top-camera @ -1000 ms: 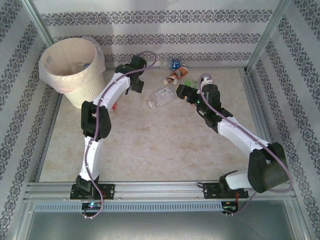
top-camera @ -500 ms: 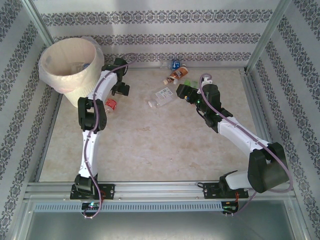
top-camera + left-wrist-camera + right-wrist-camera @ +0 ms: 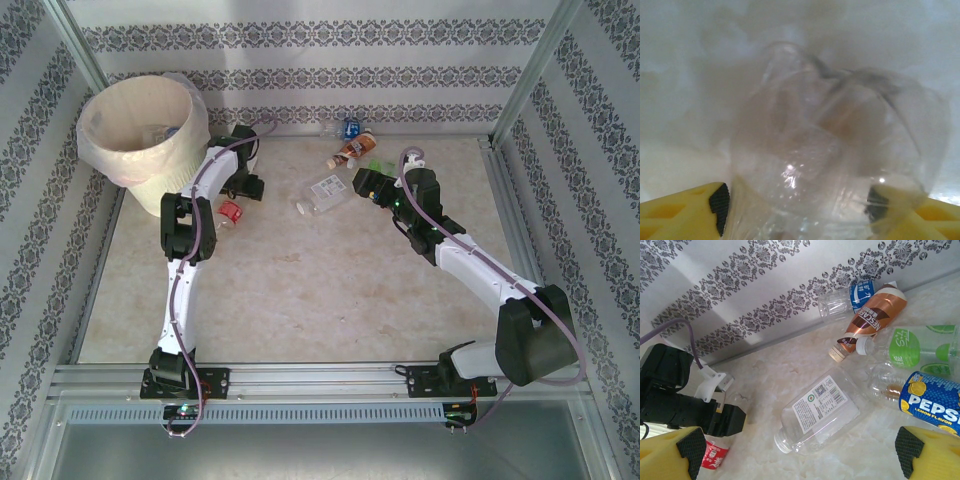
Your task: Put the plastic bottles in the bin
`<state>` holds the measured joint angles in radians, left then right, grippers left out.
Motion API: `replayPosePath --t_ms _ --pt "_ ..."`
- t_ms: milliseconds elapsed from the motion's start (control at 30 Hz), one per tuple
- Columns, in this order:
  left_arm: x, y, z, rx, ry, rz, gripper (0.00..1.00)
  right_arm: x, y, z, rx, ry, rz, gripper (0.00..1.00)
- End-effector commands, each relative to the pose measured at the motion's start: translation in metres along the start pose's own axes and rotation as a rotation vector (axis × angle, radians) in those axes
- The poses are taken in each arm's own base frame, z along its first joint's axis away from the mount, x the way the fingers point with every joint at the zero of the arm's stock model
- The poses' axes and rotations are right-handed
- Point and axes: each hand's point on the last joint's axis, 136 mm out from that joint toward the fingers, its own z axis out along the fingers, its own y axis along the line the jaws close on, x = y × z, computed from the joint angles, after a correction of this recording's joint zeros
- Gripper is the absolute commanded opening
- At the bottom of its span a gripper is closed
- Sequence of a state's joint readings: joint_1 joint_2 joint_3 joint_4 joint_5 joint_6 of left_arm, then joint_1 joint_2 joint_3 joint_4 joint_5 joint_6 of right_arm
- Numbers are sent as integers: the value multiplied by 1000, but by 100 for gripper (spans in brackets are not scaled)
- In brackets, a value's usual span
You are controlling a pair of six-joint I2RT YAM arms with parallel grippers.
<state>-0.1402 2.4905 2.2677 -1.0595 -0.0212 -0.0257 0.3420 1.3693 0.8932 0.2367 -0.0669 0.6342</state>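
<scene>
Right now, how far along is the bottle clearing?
Done: a few bottles already lie in the bin. In hand: the left end effector straddles a clear bottle beside the bin, grip not confirmed. Left: the white-label bottle, Nescafe bottle, green-label bottle, Pepsi bottle and blue-label bottle on the table; the right end effector hangs open near them.

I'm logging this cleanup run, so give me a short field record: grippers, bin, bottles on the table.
left gripper: fingers either side of a clear bottle, next to the bin; grip not certain
right gripper: open, nothing held, above loose bottles
bin: upright, far left corner, lined with a bag
bottles on table: white-labelled bottle lying alone; brown bottle, green-labelled bottle and blue Pepsi bottle close together
</scene>
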Motion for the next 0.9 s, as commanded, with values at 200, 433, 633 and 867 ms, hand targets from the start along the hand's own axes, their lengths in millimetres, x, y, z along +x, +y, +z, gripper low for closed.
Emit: replayPosePath --t_ms 200,433,633,867 --pt "1 -19 10 46 -2 28 64 -11 0 -8 -4 -37 16 98" --pt "-16 -43 -20 120 -181 -6 52 -13 39 -19 -190 -55 -127 98" --pt "-31 -61 -58 203 -327 -48 48 -10 62 -32 -244 -78 -283 98" --pt "-50 -87 -132 419 -460 -82 48 -1 79 -35 -264 -95 -405 98"
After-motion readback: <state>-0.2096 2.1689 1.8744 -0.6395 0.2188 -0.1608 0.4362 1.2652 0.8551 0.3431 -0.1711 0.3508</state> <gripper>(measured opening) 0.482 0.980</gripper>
